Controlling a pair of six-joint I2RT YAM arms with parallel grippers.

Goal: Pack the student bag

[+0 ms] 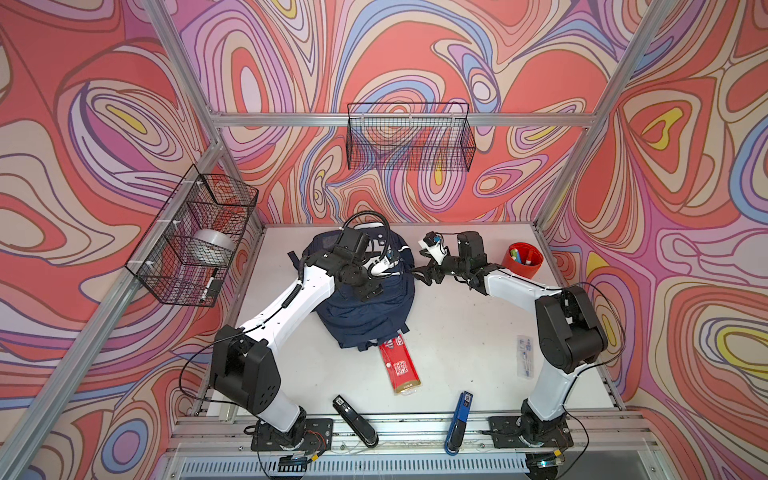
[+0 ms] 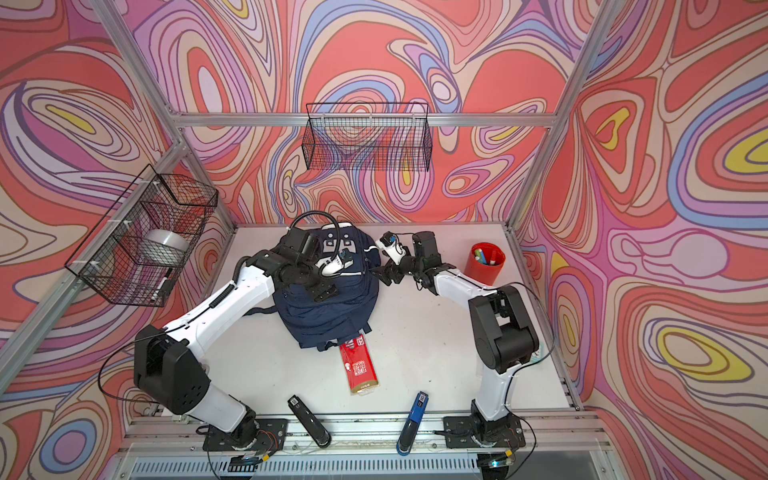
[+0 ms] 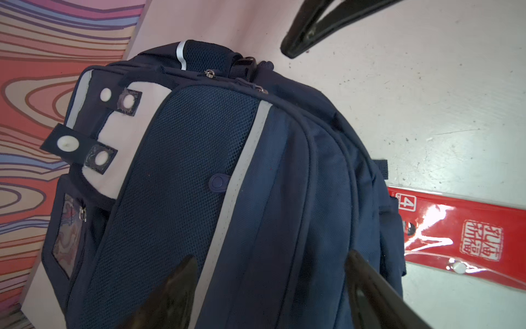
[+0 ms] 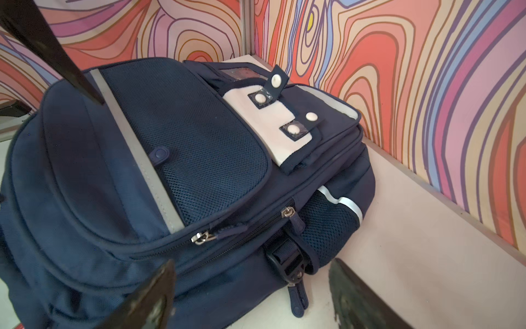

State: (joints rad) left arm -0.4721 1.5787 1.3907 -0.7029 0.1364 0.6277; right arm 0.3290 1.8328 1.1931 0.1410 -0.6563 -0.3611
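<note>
While both pincers gape wide and empty, left gripper [image 1: 370, 294] hangs over the student bag [image 1: 365, 320] on the table [image 1: 457, 332]; right gripper [image 1: 422, 276] just beside its right flank. Nearer than the bag: two staplers [image 1: 355, 422] [image 1: 459, 419], one red packet [image 1: 399, 365] touching it. Farther right: red cup [image 1: 519, 272] with pens [image 1: 517, 252]. Behind and at left: two wire baskets [image 1: 166, 286] [image 1: 409, 137], one holding a round white object.

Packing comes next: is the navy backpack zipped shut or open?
Shut, as far as visible: the zips of the large navy blue fabric backpack lie closed in the right wrist view, no gap showing.
</note>
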